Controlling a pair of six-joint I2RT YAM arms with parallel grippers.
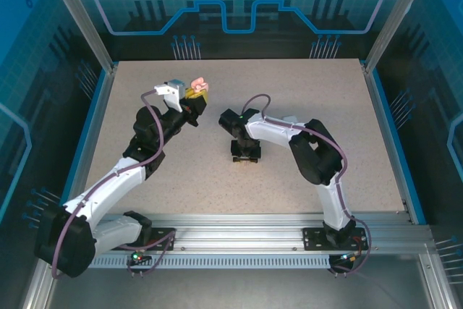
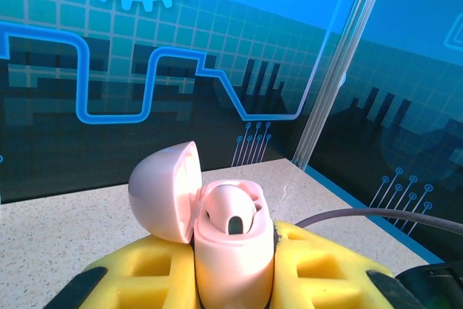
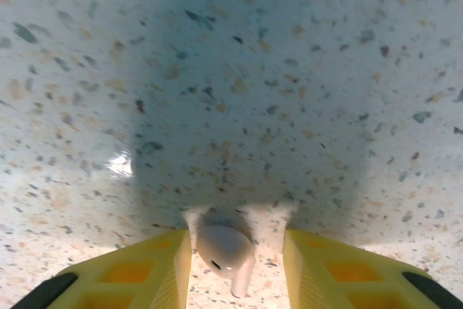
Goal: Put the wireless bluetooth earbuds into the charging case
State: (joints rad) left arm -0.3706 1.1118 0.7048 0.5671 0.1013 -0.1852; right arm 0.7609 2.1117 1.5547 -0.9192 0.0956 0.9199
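Earbud (image 3: 223,251), pale, lies on speckled desk (image 3: 253,70), between right fingers (image 3: 318,269). Right fingers low at desk, apart, not pinching. Earbud just beside one yellow finger, small gap to other. Stem points toward camera. Left fingers (image 2: 325,269) clenched on pink charging case (image 2: 233,251), held up above desk. Lid (image 2: 168,192) open, tipped to side. Case well apart from earbud.

- Bench (image 1: 325,106): pale speckled top with grey and tan flecks; blue strips run along its left and right edges.
- One pale earbud (image 3: 223,250) lies on the bench, near its centre.
- A soft shadow covers the surface around the earbud.
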